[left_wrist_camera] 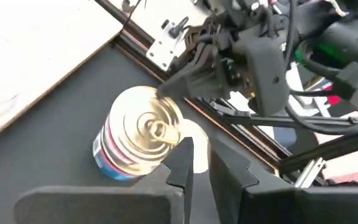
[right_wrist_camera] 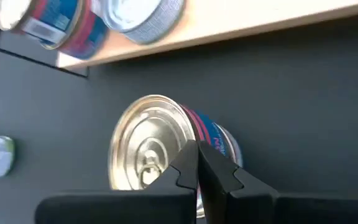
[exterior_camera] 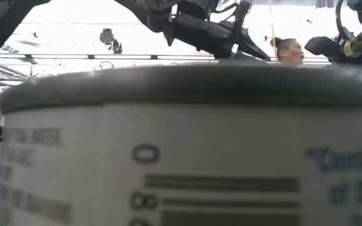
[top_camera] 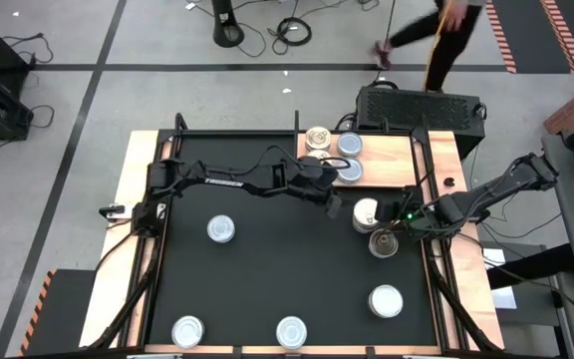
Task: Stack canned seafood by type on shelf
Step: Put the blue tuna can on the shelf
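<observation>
the small round tin with a gold top and blue-and-red side [top_camera: 385,242] sits on the dark surface [top_camera: 267,259] beside the light wooden shelf [top_camera: 392,160]. it looks hard and smooth; grab its sides. right pincer [right_wrist_camera: 197,163] is clenched, empty. left pincer [left_wrist_camera: 194,163] is nearly clenched, empty. four tins on the shelf, six on the surface.

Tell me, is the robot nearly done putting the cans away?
Not yet. A few cans already sit on the shelf. The left pincer and the shut right pincer are both at a gold-top can. At least four loose cans wait on the black mat.
</observation>
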Controlling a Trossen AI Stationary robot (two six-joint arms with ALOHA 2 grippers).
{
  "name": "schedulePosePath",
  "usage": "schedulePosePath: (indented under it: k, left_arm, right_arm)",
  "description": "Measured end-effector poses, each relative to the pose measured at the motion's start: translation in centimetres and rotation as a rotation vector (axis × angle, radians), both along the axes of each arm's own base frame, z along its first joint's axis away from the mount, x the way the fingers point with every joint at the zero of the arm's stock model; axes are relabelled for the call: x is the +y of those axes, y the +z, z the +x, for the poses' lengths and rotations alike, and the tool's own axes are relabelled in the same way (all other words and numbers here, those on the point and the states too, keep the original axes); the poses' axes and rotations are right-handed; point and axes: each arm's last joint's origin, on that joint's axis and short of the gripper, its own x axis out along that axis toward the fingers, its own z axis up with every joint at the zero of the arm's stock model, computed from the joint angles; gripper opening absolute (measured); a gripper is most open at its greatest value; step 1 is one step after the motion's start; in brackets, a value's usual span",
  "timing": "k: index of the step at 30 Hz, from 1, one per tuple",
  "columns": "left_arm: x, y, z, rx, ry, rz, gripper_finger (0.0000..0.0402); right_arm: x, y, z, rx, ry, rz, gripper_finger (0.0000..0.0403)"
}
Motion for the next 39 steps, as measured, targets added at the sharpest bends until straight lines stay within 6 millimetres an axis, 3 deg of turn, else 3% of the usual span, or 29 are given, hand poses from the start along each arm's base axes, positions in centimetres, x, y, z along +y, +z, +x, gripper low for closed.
schedulePosePath:
  k: [12, 16, 21, 25, 29, 34, 39]
  left_arm:
    - [0.5, -1.1, -0.6, 0.112, -0.025, 0.059, 0.0044]
    - [-0.1, -0.3, -1.4, 0.104, 0.062, 0.122, 0.0044]
    - [-0.8, 1.2, -4.8, 0.048, 0.105, 0.231, 0.0044]
    - [-0.1, 0.8, -7.6, 0.005, 0.147, 0.242, 0.0044]
    - [0.5, -0.1, -9.3, -0.04, 0.174, 0.182, 0.0044]
    - [0.6, -0.5, -9.7, -0.07, 0.127, 0.132, 0.0044]
    - [0.4, -0.5, -9.6, -0.075, 0.104, 0.129, 0.0044]
  right_arm:
    - [0.0, 0.0, 0.0, 0.001, 0.005, 0.004, 0.0009]
    - [0.1, 0.0, 0.0, 0.012, 0.007, 0.016, 0.005]
    - [0.3, -0.4, 0.5, 0.042, 0.009, 0.009, 0.0126]
    - [0.5, -0.9, 1.0, 0.08, 0.011, 0.003, 0.0181]
    - [0.8, -1.4, 1.6, 0.094, 0.007, 0.016, 0.0208]
    - [1.0, -1.8, 2.0, 0.085, -0.03, 0.03, 0.0186]
    - [1.0, -2.0, 2.4, 0.045, -0.085, 0.015, 0.0099]
